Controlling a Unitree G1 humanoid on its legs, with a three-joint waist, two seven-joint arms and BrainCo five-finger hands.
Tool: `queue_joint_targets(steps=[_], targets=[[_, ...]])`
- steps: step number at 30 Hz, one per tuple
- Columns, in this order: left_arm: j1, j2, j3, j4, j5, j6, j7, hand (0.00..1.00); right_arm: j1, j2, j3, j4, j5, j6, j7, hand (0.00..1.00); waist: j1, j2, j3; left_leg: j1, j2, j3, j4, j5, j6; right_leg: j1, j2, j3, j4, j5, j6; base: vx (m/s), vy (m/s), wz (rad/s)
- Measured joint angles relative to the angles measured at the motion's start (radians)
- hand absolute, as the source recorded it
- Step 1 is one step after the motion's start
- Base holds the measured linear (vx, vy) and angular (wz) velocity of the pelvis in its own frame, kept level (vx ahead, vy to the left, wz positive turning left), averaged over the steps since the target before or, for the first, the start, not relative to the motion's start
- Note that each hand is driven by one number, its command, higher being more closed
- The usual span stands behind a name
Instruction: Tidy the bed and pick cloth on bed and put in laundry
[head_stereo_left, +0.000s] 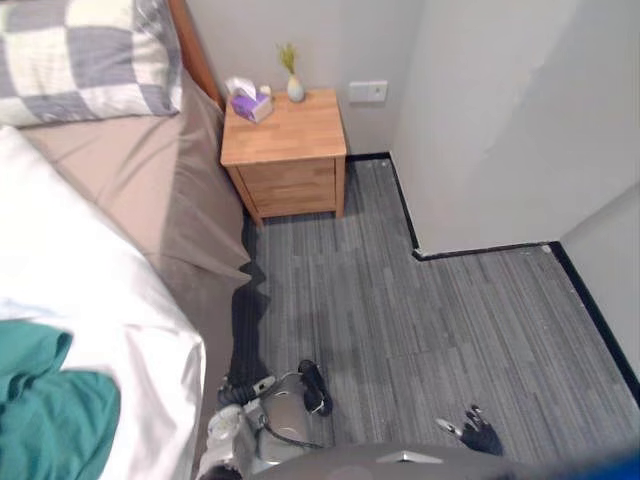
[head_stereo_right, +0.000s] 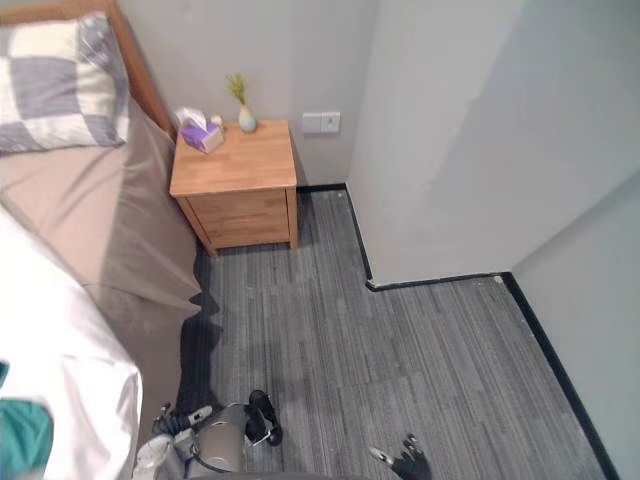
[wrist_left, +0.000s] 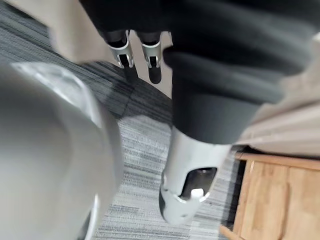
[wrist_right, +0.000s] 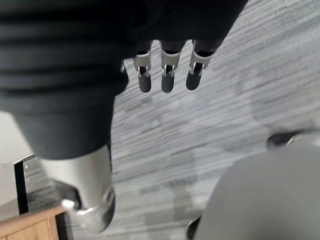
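Note:
A teal cloth (head_stereo_left: 45, 405) lies crumpled on the white duvet (head_stereo_left: 80, 280) at the near edge of the bed. Further up the bed are a tan sheet (head_stereo_left: 130, 170) and a grey-and-cream checked pillow (head_stereo_left: 80, 55). My left hand (wrist_left: 186, 170) hangs low beside the bed's side, fingers straight, thumb apart, holding nothing. My right hand (head_stereo_left: 472, 432) hangs over the grey carpet on the other side. Its fingers (wrist_right: 167, 72) are straight too, with nothing in them. Both hands are well apart from the teal cloth.
A wooden nightstand (head_stereo_left: 285, 135) stands against the wall by the bedhead, carrying a purple tissue box (head_stereo_left: 250, 103) and a small vase (head_stereo_left: 295, 88). A white wall corner (head_stereo_left: 480, 150) juts out on the right. Grey carpet (head_stereo_left: 400, 310) runs between bed and wall.

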Motion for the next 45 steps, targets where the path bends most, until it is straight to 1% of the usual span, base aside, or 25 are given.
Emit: queue_joint_targets(steps=[1,2,3,4,5,6,7,8,9,11,13,15,17,18,20,22,25,26,29,33,35,38,41,43,45], targets=[[0.013,0.008,0.013,0.003,-0.001,0.005,-0.005,0.00,-0.024,0.003,-0.012,0.010,-0.015,0.019,0.023,0.00,0.016,-0.005,0.003,0.014,0.038,0.015,0.115,-0.018,0.029,0.039,0.000,0.010,0.010,0.104,0.005,0.36,0.244,0.08],[0.025,0.020,0.004,0.006,0.017,0.001,-0.008,0.00,-0.035,0.010,-0.031,0.040,-0.026,0.035,0.032,0.00,0.029,-0.022,-0.028,0.037,-0.020,-0.001,0.063,-0.044,-0.016,0.039,-0.018,-0.005,0.106,0.167,0.067,0.26,0.207,0.17],[0.036,0.015,-0.014,0.009,0.035,0.004,-0.008,0.00,-0.036,-0.002,-0.042,0.057,-0.027,0.043,0.033,0.00,0.026,-0.003,-0.040,0.077,-0.050,-0.023,-0.011,-0.046,-0.008,0.015,-0.009,-0.023,0.197,0.209,0.115,0.13,0.201,0.91],[0.052,0.040,-0.056,0.038,0.055,0.000,-0.013,0.00,-0.049,-0.005,-0.054,0.098,-0.023,0.076,0.026,0.00,-0.001,-0.028,-0.066,0.177,-0.148,-0.082,-0.110,-0.097,-0.026,-0.104,-0.051,-0.035,0.522,0.349,0.154,0.15,0.153,1.06],[0.049,0.047,-0.070,0.046,0.058,-0.001,-0.013,0.00,-0.056,-0.006,-0.046,0.105,-0.023,0.086,0.026,0.00,-0.011,-0.038,-0.064,0.211,-0.180,-0.096,-0.139,-0.102,-0.023,-0.172,-0.075,-0.044,0.679,0.322,0.141,0.29,0.174,1.27],[0.042,0.044,-0.076,0.065,0.073,-0.001,-0.012,0.00,-0.059,-0.011,-0.032,0.103,-0.023,0.099,0.025,0.00,-0.021,-0.032,-0.058,0.259,-0.206,-0.119,-0.161,-0.113,-0.017,-0.263,-0.100,-0.068,0.842,0.245,0.119,0.43,0.169,0.78],[0.035,0.041,-0.082,0.083,0.077,0.001,-0.008,0.00,-0.056,-0.016,-0.026,0.098,-0.020,0.106,0.029,0.00,-0.027,-0.020,-0.053,0.289,-0.216,-0.139,-0.175,-0.117,-0.016,-0.303,-0.113,-0.084,0.901,0.204,0.107,0.34,0.182,1.11],[0.027,0.040,-0.117,0.118,0.070,0.002,-0.006,0.00,-0.052,-0.045,-0.012,0.095,-0.024,0.106,0.019,0.00,-0.042,0.016,-0.035,0.389,-0.230,-0.203,-0.237,-0.118,-0.017,-0.395,-0.127,-0.125,0.956,0.086,0.068,0.12,0.210,1.31],[0.028,0.042,-0.135,0.120,0.066,0.001,-0.007,0.00,-0.052,-0.052,-0.009,0.097,-0.021,0.105,0.007,0.00,-0.053,0.036,-0.026,0.457,-0.230,-0.255,-0.285,-0.113,-0.025,-0.454,-0.118,-0.133,0.918,0.014,0.064,-0.11,0.134,1.36],[0.023,0.041,-0.140,0.135,0.062,0.001,-0.011,0.00,-0.050,-0.050,-0.006,0.096,-0.022,0.110,-0.008,0.00,-0.059,0.038,-0.027,0.516,-0.228,-0.350,-0.333,-0.110,-0.031,-0.528,-0.087,-0.115,0.769,-0.029,0.066,-0.20,0.086,1.42],[0.013,0.026,-0.123,0.136,0.038,0.002,-0.025,0.00,-0.045,-0.047,-0.002,0.092,-0.019,0.118,-0.017,0.00,-0.065,0.037,-0.027,0.531,-0.215,-0.463,-0.348,-0.117,-0.045,-0.566,-0.039,-0.041,0.556,-0.029,0.061,-0.22,-0.010,1.85],[0.016,0.012,-0.069,0.122,0.028,0.003,-0.030,0.00,-0.044,-0.048,0.045,0.092,-0.018,0.129,-0.023,0.00,-0.077,0.032,-0.026,0.523,-0.196,-0.632,-0.327,-0.160,-0.090,-0.565,0.044,0.133,0.287,-0.011,0.077,-0.15,-0.193,2.17],[0.023,0.008,-0.046,0.119,0.028,0.009,-0.030,0.00,-0.038,-0.067,0.080,0.091,-0.003,0.133,-0.029,0.00,-0.073,0.025,-0.013,0.527,-0.190,-0.725,-0.276,-0.217,-0.133,-0.522,0.056,0.162,0.220,0.019,0.079,0.15,-0.270,1.71],[0.037,-0.021,-0.043,0.101,0.026,0.011,-0.030,0.00,-0.045,-0.092,0.085,0.084,-0.003,0.140,-0.028,0.00,-0.041,0.061,-0.028,0.517,-0.150,-0.711,-0.271,-0.204,-0.160,-0.514,0.063,0.114,0.234,0.003,0.050,0.33,-0.218,1.28],[0.047,-0.044,-0.045,0.077,0.031,-0.001,-0.030,0.00,-0.062,-0.119,0.114,0.060,-0.002,0.152,-0.019,0.00,-0.039,0.093,-0.031,0.506,-0.112,-0.672,-0.287,-0.173,-0.201,-0.486,0.053,0.016,0.233,-0.020,0.021,0.34,-0.109,1.34],[0.054,-0.040,-0.043,0.072,0.031,-0.012,-0.030,0.00,-0.070,-0.121,0.129,0.051,-0.001,0.170,-0.007,0.00,-0.048,0.087,-0.030,0.506,-0.083,-0.605,-0.313,-0.117,-0.213,-0.434,0.029,-0.083,0.217,-0.030,0.004,0.25,-0.066,1.71],[0.063,-0.034,-0.043,0.050,0.028,-0.027,-0.021,0.00,-0.068,-0.113,0.128,0.051,0.001,0.195,0.016,0.00,-0.052,0.072,-0.031,0.479,-0.047,-0.387,-0.311,-0.059,-0.216,-0.336,-0.020,-0.242,0.193,-0.036,-0.008,0.10,0.060,1.94],[0.065,-0.033,-0.043,0.036,0.033,-0.029,-0.021,0.00,-0.063,-0.111,0.128,0.049,0.012,0.200,0.023,0.00,-0.052,0.066,-0.033,0.467,-0.041,-0.299,-0.313,-0.037,-0.221,-0.300,-0.038,-0.297,0.187,-0.036,-0.007,0.03,0.187,2.32],[0.106,-0.023,-0.015,0.023,0.045,-0.044,-0.031,0.00,-0.051,-0.089,0.129,0.047,0.060,0.215,0.030,0.00,-0.047,0.039,-0.071,0.438,-0.046,-0.183,-0.335,-0.001,-0.220,-0.237,-0.066,-0.371,0.164,-0.036,-0.007,0.00,0.209,2.17],[0.183,0.011,0.033,0.011,0.115,-0.059,-0.051,0.00,-0.087,-0.058,0.137,0.053,0.091,0.217,0.061,0.00,-0.006,0.011,-0.095,0.438,-0.054,-0.183,-0.360,0.017,-0.221,-0.201,-0.061,-0.369,0.125,-0.023,0.015,0.01,0.059,0.57],[0.199,0.016,0.051,0.055,0.128,-0.066,-0.054,0.00,-0.104,-0.034,0.145,0.066,0.092,0.217,0.079,0.00,0.002,0.005,-0.102,0.436,-0.070,-0.184,-0.410,0.067,-0.221,-0.199,-0.061,-0.364,0.086,0.003,0.035,-0.04,-0.017,-0.02],[0.185,0.015,0.045,0.080,0.129,-0.067,-0.075,0.00,-0.124,-0.039,0.144,0.115,0.101,0.225,0.091,0.00,0.004,0.013,-0.099,0.442,-0.093,-0.184,-0.489,0.141,-0.222,-0.200,-0.060,-0.351,0.040,0.030,0.047,-0.09,-0.007,0.08],[0.174,0.010,0.031,0.102,0.174,-0.067,-0.093,0.00,-0.126,-0.061,0.124,0.117,0.137,0.225,0.087,0.00,-0.005,0.050,-0.091,0.471,-0.110,-0.201,-0.593,0.185,-0.223,-0.199,-0.052,-0.347,0.010,0.033,0.052,-0.13,-0.001,0.04],[0.169,0.013,0.005,0.117,0.205,-0.068,-0.102,0.00,-0.131,-0.064,0.114,0.123,0.158,0.225,0.078,0.00,-0.014,0.065,-0.084,0.471,-0.118,-0.222,-0.594,0.184,-0.223,-0.194,-0.057,-0.346,0.002,0.032,0.053,-0.16,0.022,0.03],[0.170,0.019,-0.009,0.117,0.204,-0.067,-0.114,0.00,-0.131,-0.075,0.114,0.124,0.167,0.223,0.070,0.00,-0.022,0.059,-0.081,0.471,-0.139,-0.237,-0.595,0.166,-0.215,-0.202,-0.079,-0.348,0.006,-0.006,0.057,-0.18,0.064,0.00]])
